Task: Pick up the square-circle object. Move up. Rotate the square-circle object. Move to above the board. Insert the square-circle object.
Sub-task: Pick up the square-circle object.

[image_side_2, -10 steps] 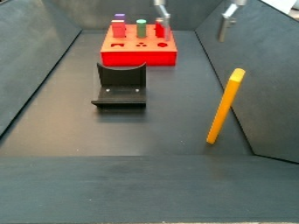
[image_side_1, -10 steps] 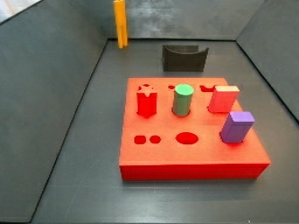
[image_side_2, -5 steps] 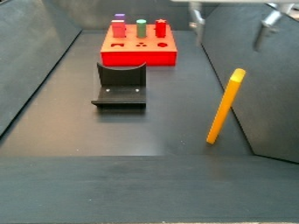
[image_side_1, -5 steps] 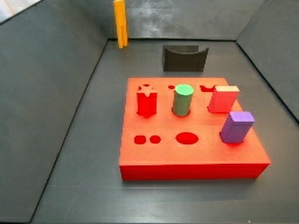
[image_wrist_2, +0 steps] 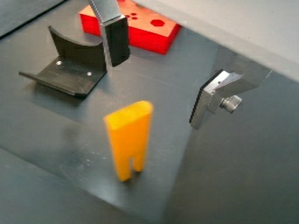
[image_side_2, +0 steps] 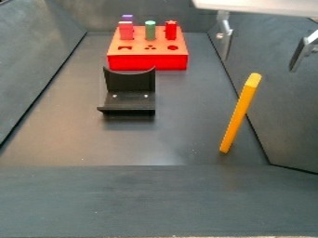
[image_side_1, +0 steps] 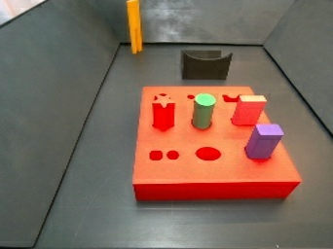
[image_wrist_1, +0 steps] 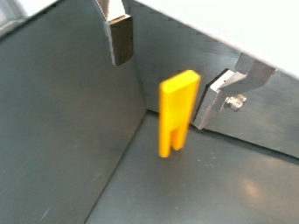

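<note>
The square-circle object [image_side_2: 239, 113] is a long orange-yellow piece standing upright near the right wall, far from the board; it also shows in a side view [image_side_1: 132, 26] at the back. In both wrist views [image_wrist_1: 176, 114] [image_wrist_2: 126, 140] it stands below the jaws, forked end on the floor. My gripper [image_side_2: 263, 46] hangs above its top end, open and empty; it also shows in both wrist views [image_wrist_1: 167, 70] [image_wrist_2: 163, 70]. The red board [image_side_1: 215, 170] bears red, green and purple pegs.
The fixture [image_side_2: 126, 91] stands on the floor between the board [image_side_2: 147, 59] and the orange piece; it shows in a wrist view [image_wrist_2: 70, 66] too. Grey walls enclose the floor on all sides. A green peg [image_side_1: 203, 110] and a purple peg [image_side_1: 264, 141] stand on the board.
My gripper has moved away from the board, toward the orange piece. The piece, board and fixture have not moved.
</note>
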Robot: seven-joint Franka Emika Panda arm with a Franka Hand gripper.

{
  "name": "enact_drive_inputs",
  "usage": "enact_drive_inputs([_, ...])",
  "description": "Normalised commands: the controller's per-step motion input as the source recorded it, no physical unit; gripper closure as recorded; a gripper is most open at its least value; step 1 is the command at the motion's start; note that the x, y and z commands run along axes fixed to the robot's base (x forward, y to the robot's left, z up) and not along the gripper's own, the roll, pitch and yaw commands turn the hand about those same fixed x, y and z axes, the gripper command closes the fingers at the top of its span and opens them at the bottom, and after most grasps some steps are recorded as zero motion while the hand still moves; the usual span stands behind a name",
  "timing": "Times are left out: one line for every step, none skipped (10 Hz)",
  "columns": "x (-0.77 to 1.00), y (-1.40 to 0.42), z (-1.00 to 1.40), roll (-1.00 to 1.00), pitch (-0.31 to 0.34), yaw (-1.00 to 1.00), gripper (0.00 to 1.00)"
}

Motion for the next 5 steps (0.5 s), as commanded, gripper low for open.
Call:
enact_drive_inputs([0.23, 0.32, -0.26, -0.19, -0.069, -0.50, 0.00])
enact_drive_inputs([0.04, 0.29, -0.25, -0.19, -0.106, -0.49, 0.00])
enact_drive_inputs([0.00, 0.26, -0.20, -0.21, -0.123, -0.49, 0.00])
enact_drive_inputs([0.00, 0.14, -0.34, -0.30, -0.204, -0.40, 0.00])
enact_drive_inputs([0.00, 0.04, -0.38, -0.28, -0.189, -0.40, 0.00])
